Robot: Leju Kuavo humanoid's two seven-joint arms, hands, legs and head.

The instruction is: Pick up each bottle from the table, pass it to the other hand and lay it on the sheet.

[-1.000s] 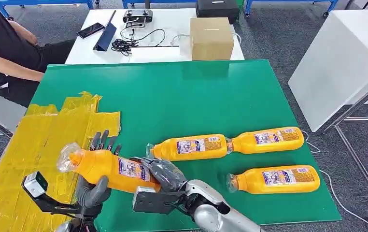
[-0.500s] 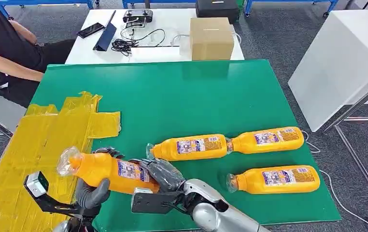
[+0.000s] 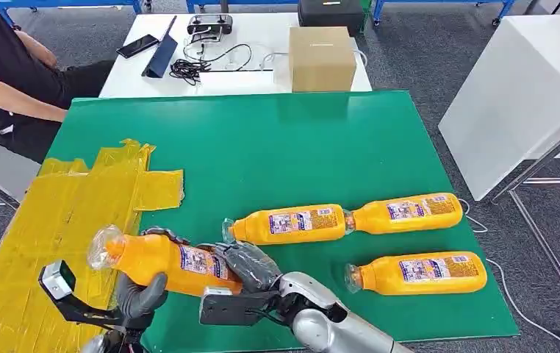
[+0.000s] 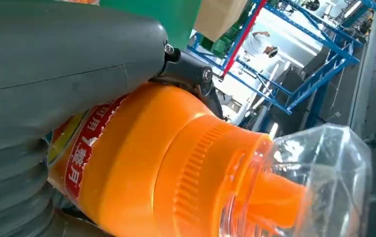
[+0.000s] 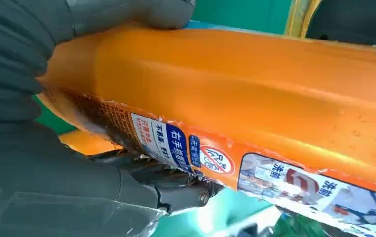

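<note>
An orange bottle (image 3: 161,259) with a clear cap hangs well above the green table (image 3: 277,140), its cap end above the edge of the yellow sheet (image 3: 49,220). Both hands hold it. My left hand (image 3: 141,291) wraps the neck end, thumb in front and fingers curled over the far side. My right hand (image 3: 244,265) grips the labelled base end. The left wrist view shows the bottle's neck (image 4: 176,163) against my left hand (image 4: 53,74). The right wrist view shows the bottle's label (image 5: 250,98) in my right hand (image 5: 28,123). Three more orange bottles (image 3: 292,223) (image 3: 407,212) (image 3: 420,273) lie on the table.
A person (image 3: 5,73) sits at the far left beside the table. Behind the green table, a white table carries a cardboard box (image 3: 322,59), cables and a phone. A white block (image 3: 516,95) stands to the right, past the table's edge.
My left hand's fingers, stretched up behind the bottle a second ago, have curled around it. The bottle has barely shifted. My right hand keeps its hold.
</note>
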